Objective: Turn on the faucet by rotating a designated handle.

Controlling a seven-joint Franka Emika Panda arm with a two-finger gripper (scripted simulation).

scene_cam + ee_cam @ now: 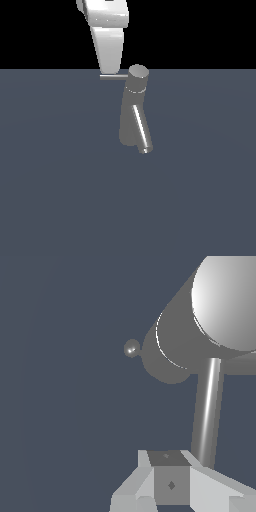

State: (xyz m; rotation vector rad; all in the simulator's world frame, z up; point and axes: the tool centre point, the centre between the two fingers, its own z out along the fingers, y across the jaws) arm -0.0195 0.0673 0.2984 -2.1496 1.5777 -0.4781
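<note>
While its jaw state stays unclear, the tool [109,70] hangs vertically at the handle [114,77].

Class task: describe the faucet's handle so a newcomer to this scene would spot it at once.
Find the grey leaning faucet on the flat floor. At its cylindrical cap, the handle is the thin straight rod sticking out sideways toward the exterior view's left, far slimmer than the slanted spout.

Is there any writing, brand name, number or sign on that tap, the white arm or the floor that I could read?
None: no words, brands, numbers or signs show in either view.
The faucet, its handle and the white arm are plain, unmarked surfaces.
The gripper bears only small diamond-shaped marks in the wrist view, not lettering.
</note>
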